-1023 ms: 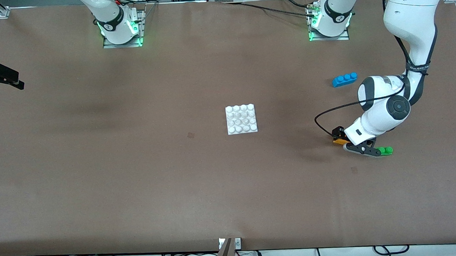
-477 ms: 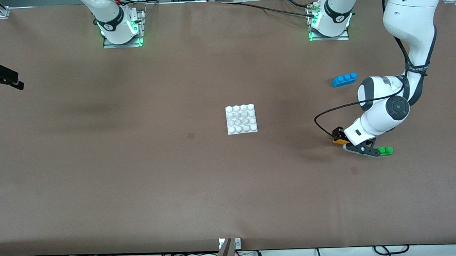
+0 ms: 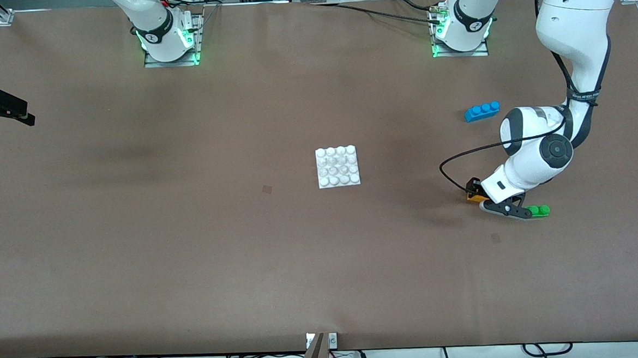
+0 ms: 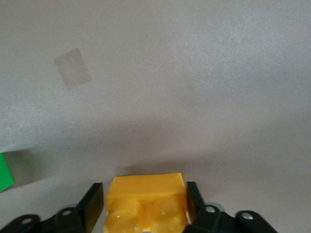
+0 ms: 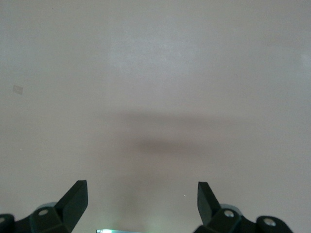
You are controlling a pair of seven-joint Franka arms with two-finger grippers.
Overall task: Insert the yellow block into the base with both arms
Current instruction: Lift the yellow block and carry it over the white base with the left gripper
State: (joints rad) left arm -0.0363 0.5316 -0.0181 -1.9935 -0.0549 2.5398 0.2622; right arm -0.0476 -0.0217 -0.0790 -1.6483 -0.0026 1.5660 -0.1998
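Observation:
The yellow block point(image 3: 475, 196) lies on the brown table toward the left arm's end, nearer the front camera than the blue brick. My left gripper point(image 3: 479, 197) is down at the table and closing on it. In the left wrist view the block point(image 4: 146, 194) sits studs up, with a black finger point(image 4: 92, 204) at each side. The white studded base point(image 3: 338, 166) lies flat mid-table, well apart from the block. My right gripper point(image 5: 141, 191) hangs open over bare table at the right arm's end, and that arm waits.
A green two-stud brick point(image 3: 538, 210) lies just beside the left gripper, slightly nearer the front camera, and shows at the edge of the left wrist view point(image 4: 4, 172). A blue three-stud brick point(image 3: 482, 110) lies farther from the camera.
The left gripper's fingers are drawing in on the yellow block while the hand stayed in place. The right arm has not moved.

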